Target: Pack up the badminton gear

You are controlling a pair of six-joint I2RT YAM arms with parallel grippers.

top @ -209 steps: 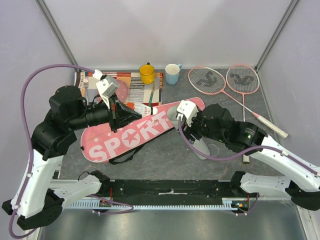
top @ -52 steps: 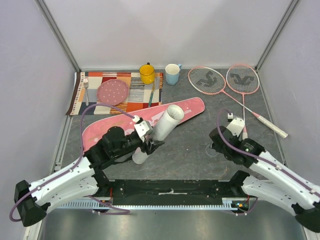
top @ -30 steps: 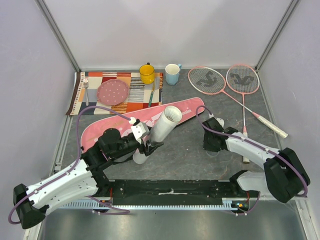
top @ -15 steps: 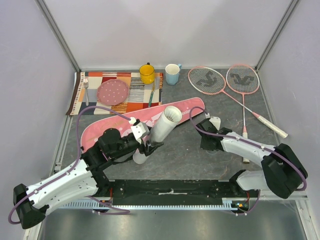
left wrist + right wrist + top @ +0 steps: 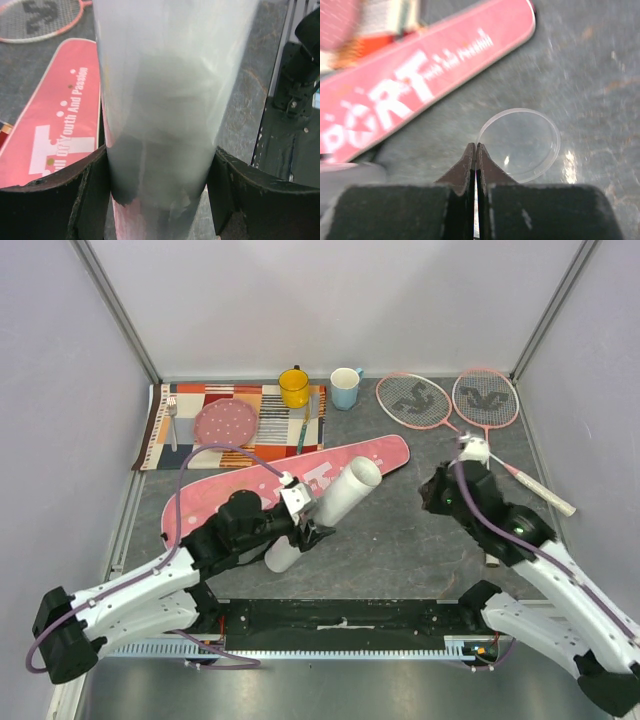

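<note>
My left gripper (image 5: 159, 192) clamps long white tube (image 5: 165, 85) toward near end: looks light, slick, crushable. My right gripper (image 5: 476, 150) pinches clear lid (image 5: 522, 145) by rim: likely flimsy.

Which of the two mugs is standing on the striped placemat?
The yellow mug, at the placemat's back right corner; the blue mug stands beside it, off the mat on the bare grey table.

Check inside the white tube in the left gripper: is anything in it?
The white tube has a translucent wall; the left wrist view shows a pale blurred shape inside, unidentifiable. The top view shows its outside and open end.
</note>
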